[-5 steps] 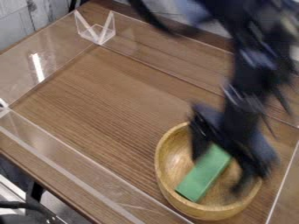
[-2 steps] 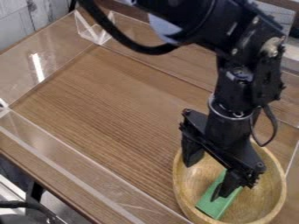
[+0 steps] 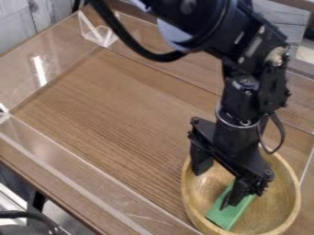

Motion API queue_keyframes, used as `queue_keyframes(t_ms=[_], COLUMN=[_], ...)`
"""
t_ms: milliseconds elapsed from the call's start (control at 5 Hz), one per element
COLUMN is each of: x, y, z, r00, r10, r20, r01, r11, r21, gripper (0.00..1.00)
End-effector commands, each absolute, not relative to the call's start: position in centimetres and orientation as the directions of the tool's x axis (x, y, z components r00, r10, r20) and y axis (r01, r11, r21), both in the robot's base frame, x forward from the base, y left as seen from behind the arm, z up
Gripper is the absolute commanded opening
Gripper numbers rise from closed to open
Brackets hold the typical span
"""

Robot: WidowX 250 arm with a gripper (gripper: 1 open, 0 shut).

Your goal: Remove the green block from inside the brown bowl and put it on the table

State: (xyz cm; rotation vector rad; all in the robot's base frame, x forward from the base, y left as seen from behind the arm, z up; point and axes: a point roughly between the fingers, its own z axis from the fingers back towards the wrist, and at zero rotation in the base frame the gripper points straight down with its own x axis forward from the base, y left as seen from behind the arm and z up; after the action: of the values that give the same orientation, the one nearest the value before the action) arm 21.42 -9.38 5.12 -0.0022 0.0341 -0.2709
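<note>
Black and spread wide, the gripper (image 3: 230, 173) is hanging fingers-down inside the brown bowl (image 3: 196, 206), one finger over the upper end of the green block (image 3: 227, 212) lying there (untouched, seemingly), while the wood-grain table (image 3: 110, 101) is stretching out to clear plastic walls (image 3: 68, 55).

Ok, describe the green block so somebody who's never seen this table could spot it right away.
Start at the wood-grain table with clear plastic walls, then go to the round brown bowl at its near right corner. The green block lies inside, under the open black gripper; it is the only bright green thing there, flat and elongated.
</note>
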Motion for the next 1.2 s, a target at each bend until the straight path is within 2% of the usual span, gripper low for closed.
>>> queue_keyframes(t_ms=[0, 200, 400, 600, 1000], x=[22.4, 22.5, 22.7, 22.5, 21.4], y=[-9.3, -9.2, -9.1, -9.0, -8.7], z=[5.3, 4.8, 4.3, 4.4, 5.3], r00=[0.966, 0.967, 0.968, 0.97, 0.974], r10=[-0.259, -0.255, -0.251, -0.244, -0.211], r20=[0.007, 0.007, 0.007, -0.004, -0.081], r01=[0.259, 0.255, 0.251, 0.244, 0.207], r11=[0.966, 0.967, 0.968, 0.969, 0.976], r21=[-0.016, -0.019, -0.023, -0.03, -0.062], gripper=[1.0, 1.0, 0.0, 0.0, 0.0])
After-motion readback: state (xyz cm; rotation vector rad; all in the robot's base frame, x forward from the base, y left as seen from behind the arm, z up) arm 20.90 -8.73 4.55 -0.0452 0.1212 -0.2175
